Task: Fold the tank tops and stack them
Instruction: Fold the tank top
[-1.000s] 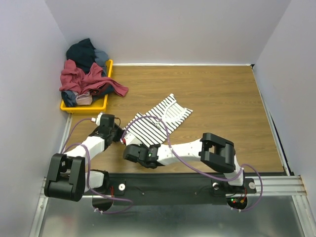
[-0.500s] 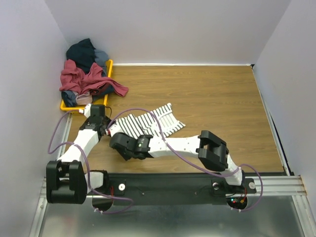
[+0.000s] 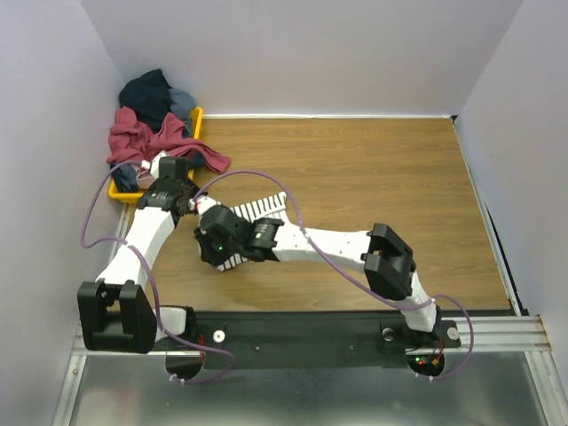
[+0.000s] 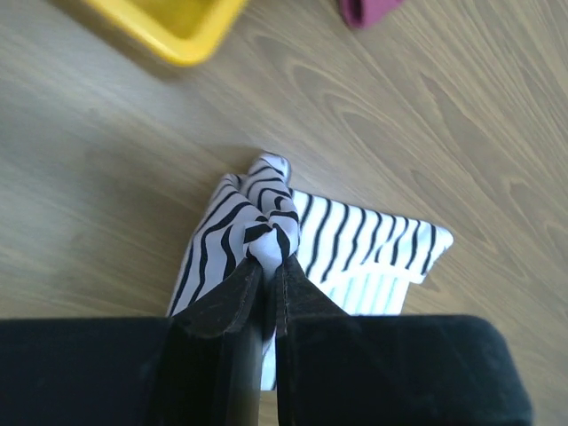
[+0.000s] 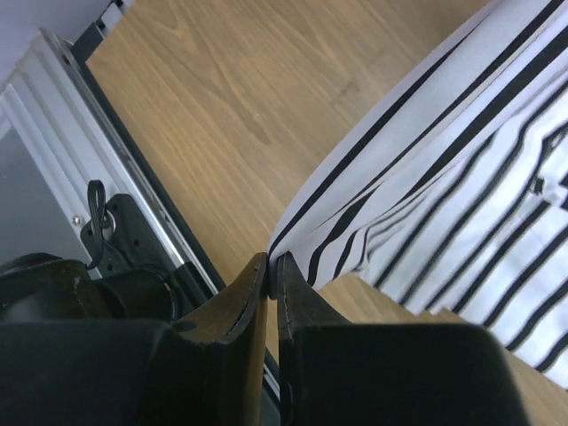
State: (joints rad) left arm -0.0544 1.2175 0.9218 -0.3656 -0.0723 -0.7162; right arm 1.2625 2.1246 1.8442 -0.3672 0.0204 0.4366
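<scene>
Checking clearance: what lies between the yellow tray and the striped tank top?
Bare wooden table separates the yellow tray from the striped tank top; the left wrist view shows it.

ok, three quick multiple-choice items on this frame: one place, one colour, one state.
1. Where does the yellow tray sit?
A. near-right corner
B. centre
C. far-left corner of the table

2. What colour is the tank top in the tools?
A. plain red
B. white with dark stripes
C. solid blue

3. How do the left tool and right tool stand?
A. both shut on the tank top
B. both open above it
C. left shut, right open

Answers:
1 C: the top view shows the tray by the left wall at the far end.
2 B: both wrist views show white cloth with dark stripes.
3 A: each wrist view shows the tool closed with striped cloth pinched at its tip.
</scene>
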